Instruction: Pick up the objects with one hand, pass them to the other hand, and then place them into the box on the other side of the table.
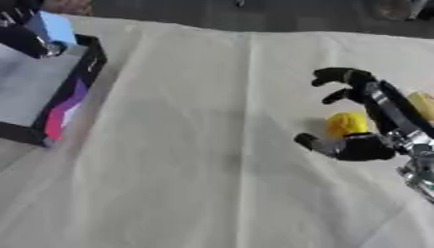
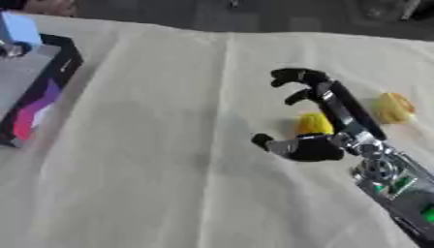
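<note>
Yellow object [image 2: 315, 123] lies on the cloth-covered table [image 2: 169, 184], below and beyond the raised right robot hand [image 2: 315, 145], showing only in the view between its curled fingers [image 2: 292, 76] and its thumb [image 2: 264, 141]. The robot hand is partly open, fingers bent, well above the table; it is not in contact with the object, and it is not closed round it. A second yellow object [image 2: 394, 107] shows just behind the robot hand's wrist, to its right. The box [image 1: 72, 97], dark-walled with a pink and purple side, stands well apart to the robot hand's left, at the far left of the table. The left robot hand shows in part at the top left of both views.
</note>
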{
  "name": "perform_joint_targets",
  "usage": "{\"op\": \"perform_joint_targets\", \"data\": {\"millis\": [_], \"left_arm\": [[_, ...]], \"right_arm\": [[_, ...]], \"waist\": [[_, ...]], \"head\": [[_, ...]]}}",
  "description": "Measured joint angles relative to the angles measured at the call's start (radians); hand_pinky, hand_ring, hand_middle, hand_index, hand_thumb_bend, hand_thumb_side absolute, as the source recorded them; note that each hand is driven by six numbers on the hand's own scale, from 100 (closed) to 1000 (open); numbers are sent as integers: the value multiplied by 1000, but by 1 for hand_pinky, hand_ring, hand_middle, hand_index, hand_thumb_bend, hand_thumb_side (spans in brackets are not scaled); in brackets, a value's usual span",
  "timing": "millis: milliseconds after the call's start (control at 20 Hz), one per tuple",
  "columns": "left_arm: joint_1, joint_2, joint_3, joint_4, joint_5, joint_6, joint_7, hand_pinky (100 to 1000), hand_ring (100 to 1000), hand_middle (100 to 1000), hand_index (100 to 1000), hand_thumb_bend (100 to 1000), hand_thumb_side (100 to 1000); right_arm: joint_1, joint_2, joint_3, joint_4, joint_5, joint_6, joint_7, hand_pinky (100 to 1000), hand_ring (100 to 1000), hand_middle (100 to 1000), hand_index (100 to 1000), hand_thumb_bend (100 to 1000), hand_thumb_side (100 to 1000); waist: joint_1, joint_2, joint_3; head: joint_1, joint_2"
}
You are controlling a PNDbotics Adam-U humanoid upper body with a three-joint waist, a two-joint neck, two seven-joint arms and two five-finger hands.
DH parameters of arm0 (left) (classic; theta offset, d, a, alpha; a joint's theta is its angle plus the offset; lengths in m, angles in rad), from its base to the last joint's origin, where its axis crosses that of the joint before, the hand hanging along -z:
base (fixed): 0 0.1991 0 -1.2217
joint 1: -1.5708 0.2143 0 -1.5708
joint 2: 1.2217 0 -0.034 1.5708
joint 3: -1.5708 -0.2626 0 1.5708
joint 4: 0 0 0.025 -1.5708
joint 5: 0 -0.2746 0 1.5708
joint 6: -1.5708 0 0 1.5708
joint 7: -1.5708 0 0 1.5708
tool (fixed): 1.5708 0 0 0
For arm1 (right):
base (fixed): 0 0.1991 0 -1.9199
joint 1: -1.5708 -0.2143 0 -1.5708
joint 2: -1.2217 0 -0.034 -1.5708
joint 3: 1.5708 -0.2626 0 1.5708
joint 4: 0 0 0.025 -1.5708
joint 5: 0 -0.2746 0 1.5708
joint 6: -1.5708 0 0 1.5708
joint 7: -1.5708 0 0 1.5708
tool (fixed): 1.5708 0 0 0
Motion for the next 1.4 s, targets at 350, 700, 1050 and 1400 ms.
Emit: {"op": "perform_joint_targets", "data": {"millis": [350,700,1050,1400], "left_arm": [[-8,-42,34,151,-58,-11,62,765,679,531,615,446,100],[-21,-86,61,283,-136,-53,62,837,808,707,795,612,100],[-30,-94,87,323,-219,-83,33,895,881,769,871,857,521],[-33,-94,109,315,-238,-91,69,872,865,764,863,662,512]], "right_arm": [[-6,17,-18,0,-8,-36,-30,652,876,700,828,601,100],[-4,21,-24,-1,-8,-53,-41,652,875,699,827,601,100],[1,21,-28,-1,-8,-55,-45,654,876,702,828,602,100],[18,7,-48,-1,-2,-13,-42,663,870,733,840,611,100]], "waist": [[-17,11,-6],[-24,17,-17],[-24,17,-13],[-24,16,-14]], "head": [[22,-15],[28,-18],[-13,-12],[-182,37]]}}
